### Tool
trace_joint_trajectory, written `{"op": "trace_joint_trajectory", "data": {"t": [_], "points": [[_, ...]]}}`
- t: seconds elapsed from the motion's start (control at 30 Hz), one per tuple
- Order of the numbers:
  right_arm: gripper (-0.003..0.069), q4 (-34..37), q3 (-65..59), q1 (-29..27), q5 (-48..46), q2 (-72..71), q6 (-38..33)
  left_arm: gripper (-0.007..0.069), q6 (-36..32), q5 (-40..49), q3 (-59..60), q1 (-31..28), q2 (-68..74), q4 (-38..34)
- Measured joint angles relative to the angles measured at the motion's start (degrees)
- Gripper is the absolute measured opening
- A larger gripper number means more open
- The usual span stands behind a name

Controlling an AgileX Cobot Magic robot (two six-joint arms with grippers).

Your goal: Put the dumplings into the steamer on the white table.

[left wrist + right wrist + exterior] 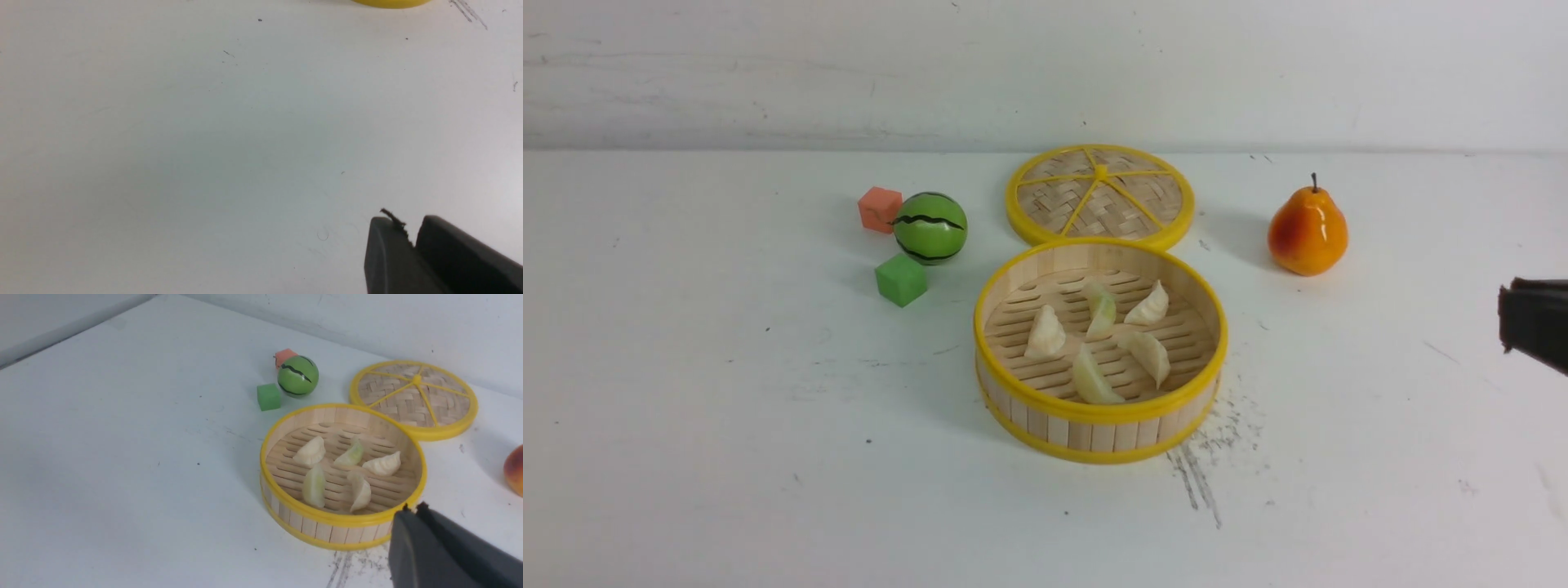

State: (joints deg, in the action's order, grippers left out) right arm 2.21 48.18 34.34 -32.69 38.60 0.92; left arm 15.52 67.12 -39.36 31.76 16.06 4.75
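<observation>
The five cream crescent dumplings (1099, 339) lie inside the round bamboo steamer (1094, 431) on the scuffed white table (727, 425), as you see in front. Left wrist: the left gripper (410, 239) has its fingers slightly apart, empty. Right wrist: the right gripper (412, 510) is closed, holding nothing, beside the steamer.

Steamer (1100, 408) – pale wooden strips, slatted floor, shiny yellow rims. Lid (1100, 196) woven bamboo, yellow rim. Dumplings (1098, 343) smooth, waxy-looking. Pear (1307, 231) and melon ball (930, 227) glossy. Table (727, 425) matt white – scuffed, scratched.
</observation>
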Motion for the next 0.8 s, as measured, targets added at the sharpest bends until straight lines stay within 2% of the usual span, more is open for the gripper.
{"op": "trace_joint_trajectory", "data": {"t": [0.3,0.47,0.5,0.53,0.7,0.8], "points": [[-0.0022,-3.31,-1.98,0.0,0.3,-3.47,5.26,0.011,0.0,0.04,0.0,0.0,0.0,0.0],[-0.0022,-3.64,-10.77,0.0,10.77,-6.55,5.42,0.0112,-0.02,0.04,0.0,0.0,0.0,0.0],[-0.0022,-2.21,-15.52,-0.51,17.12,-8.69,4.31,0.0113,-0.06,0.1,0.0,0.0,0.0,0.0],[-0.0022,-1.74,-17.44,-0.92,19.41,-9.62,3.99,0.0115,-0.06,0.1,0.0,0.0,0.0,0.0],[-0.0022,3.76,-33.06,-8.14,34.48,-18.72,0.35,0.0122,-0.12,0.15,0.0,0.0,0.0,0.0],[-0.0022,4.93,-40.53,-15.0,36.92,-25.27,-0.21,0.0122,-0.12,0.15,0.0,0.0,0.0,0.0]]}}
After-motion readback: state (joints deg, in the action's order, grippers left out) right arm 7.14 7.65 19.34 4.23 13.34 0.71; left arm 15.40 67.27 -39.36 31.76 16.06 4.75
